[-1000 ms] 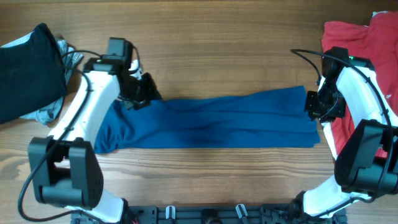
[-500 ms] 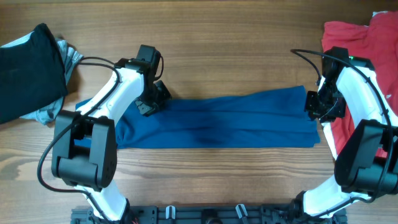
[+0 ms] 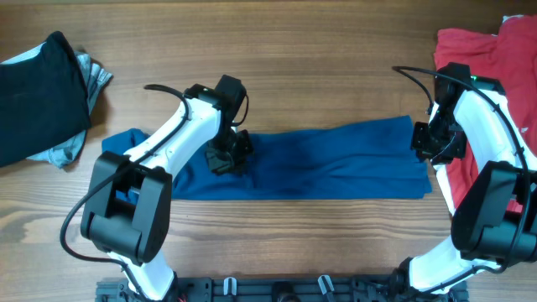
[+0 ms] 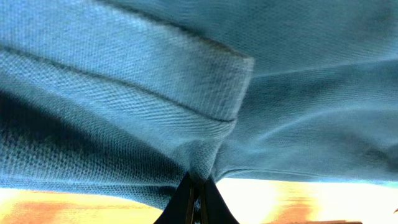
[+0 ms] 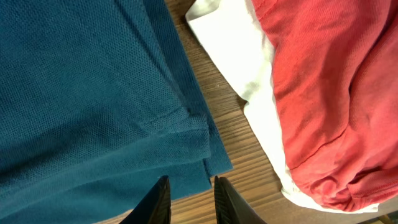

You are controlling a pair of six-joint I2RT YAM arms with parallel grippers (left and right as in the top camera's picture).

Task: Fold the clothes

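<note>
A dark blue shirt (image 3: pixel 336 159) lies stretched in a long band across the middle of the table. My left gripper (image 3: pixel 228 158) is over its left part, shut on a pinched fold of the blue cloth (image 4: pixel 186 74), which hangs bunched from the fingertips (image 4: pixel 198 193). At the shirt's right end my right gripper (image 3: pixel 422 141) hovers with its fingers apart and nothing between them (image 5: pixel 189 199), just past the folded hem (image 5: pixel 180 124). A red shirt (image 3: pixel 487 50) lies at the right edge.
A black garment (image 3: pixel 38 92) with a grey one (image 3: pixel 63 151) under it sits at the far left. White cloth (image 5: pixel 230 43) shows under the red shirt (image 5: pixel 323 93), close beside my right gripper. Bare wood lies in front of and behind the blue shirt.
My left gripper shut on a fold in the shirt's left part and has moved rightward over the shirt. The right arm has not moved.
</note>
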